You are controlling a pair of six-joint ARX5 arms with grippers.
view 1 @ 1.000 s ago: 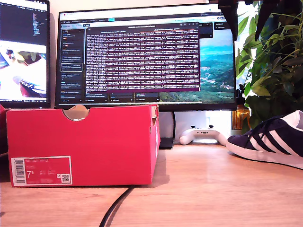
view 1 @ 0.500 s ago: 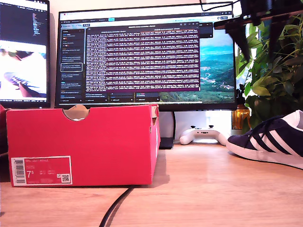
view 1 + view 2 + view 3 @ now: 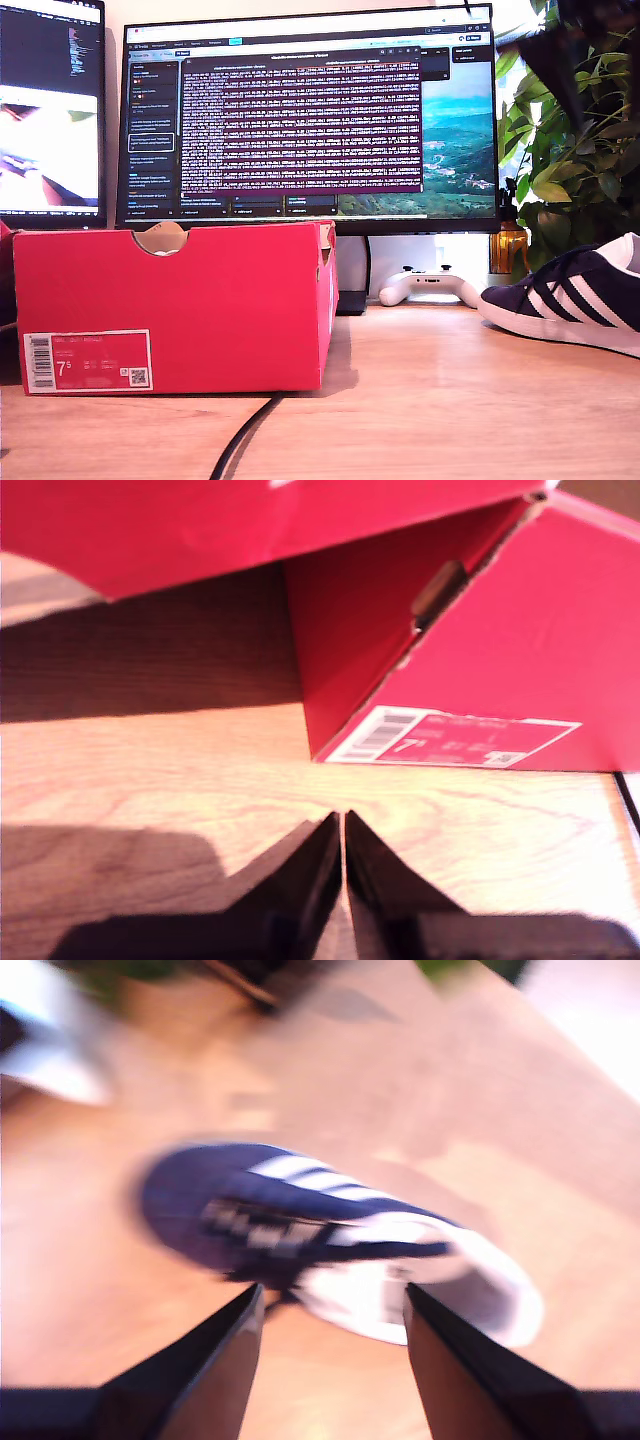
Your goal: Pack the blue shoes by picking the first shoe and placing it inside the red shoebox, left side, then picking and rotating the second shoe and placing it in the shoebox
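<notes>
The red shoebox [image 3: 180, 290] stands on the desk at the exterior view's left, its thumb notch up and its barcode label facing the camera. One blue shoe [image 3: 570, 295] lies at that view's right edge, partly cut off. In the first wrist view my first gripper [image 3: 343, 818] is shut and empty over bare wood, short of the shoebox [image 3: 520, 630] with its lid [image 3: 200, 520] raised. My second gripper [image 3: 332, 1295] hangs open above the blurred blue shoe [image 3: 300, 1230], its fingers apart on either side of the heel end. No other shoe shows.
A black cable [image 3: 245, 435] runs over the desk in front of the box. Behind stand a monitor [image 3: 310, 120], a white game controller [image 3: 430, 285] and a leafy plant [image 3: 580, 140]. A dark blur of an arm [image 3: 525, 50] shows at the exterior view's top right.
The dark arm parts at the exterior view's top right have shifted right, leaving only a blur now. Shoebox and shoe have not moved.
</notes>
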